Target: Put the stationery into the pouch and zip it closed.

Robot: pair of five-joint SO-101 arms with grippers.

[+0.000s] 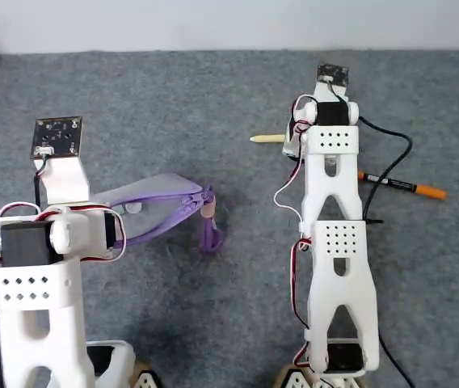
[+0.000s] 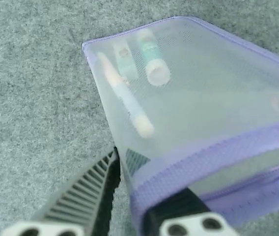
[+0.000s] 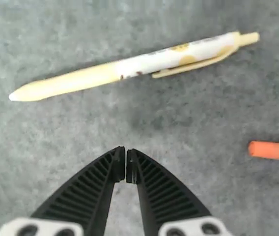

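Note:
A translucent purple pouch point(image 1: 158, 207) lies left of centre on the grey carpet, its open mouth and zip pull point(image 1: 209, 225) toward the middle. My left gripper point(image 2: 129, 196) is shut on the pouch point(image 2: 198, 98) at its purple edge band. Inside it lie a pale pen point(image 2: 125, 98) and two green-labelled items point(image 2: 150, 56). A cream yellow pen point(image 3: 129, 66) lies on the carpet just beyond my right gripper point(image 3: 125, 164), which is shut on nothing. In the high view that pen point(image 1: 267, 138) pokes out left of the right arm. An orange-capped black marker point(image 1: 403, 186) lies to the right.
Grey carpet covers the whole table, with a white wall along the far edge. The orange marker tip point(image 3: 272, 150) shows beside my right gripper. Black cables point(image 1: 391, 162) trail from the right arm over the marker. The arm bases stand at the near edge.

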